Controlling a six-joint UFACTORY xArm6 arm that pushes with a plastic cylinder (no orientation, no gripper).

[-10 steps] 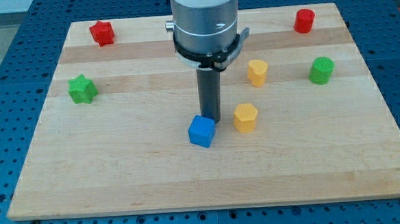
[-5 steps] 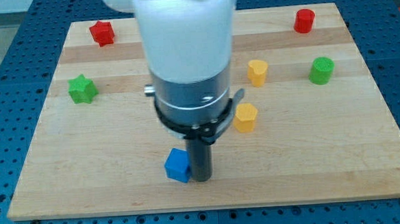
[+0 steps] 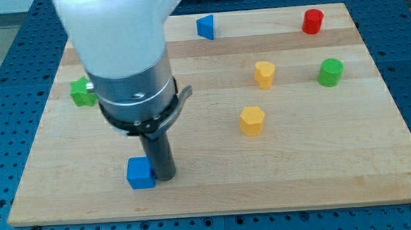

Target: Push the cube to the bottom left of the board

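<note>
The blue cube (image 3: pixel 139 173) lies on the wooden board (image 3: pixel 300 166) near the view's bottom edge, left of centre. My tip (image 3: pixel 165 178) stands just to the cube's right, touching or almost touching its right side. The arm's wide grey body hangs above it and hides the board's upper left part.
A green star block (image 3: pixel 81 91) shows partly behind the arm at the left. A blue triangular block (image 3: pixel 205 26) lies at the top centre. A red cylinder (image 3: pixel 312 20) is at the top right, a green cylinder (image 3: pixel 330 72) at the right. Two yellow blocks (image 3: pixel 264 74) (image 3: pixel 251 119) lie right of centre.
The tip and the blue cube have moved left and down the view along the board's bottom edge. The arm now hides the red star and uncovers the blue triangular block.
</note>
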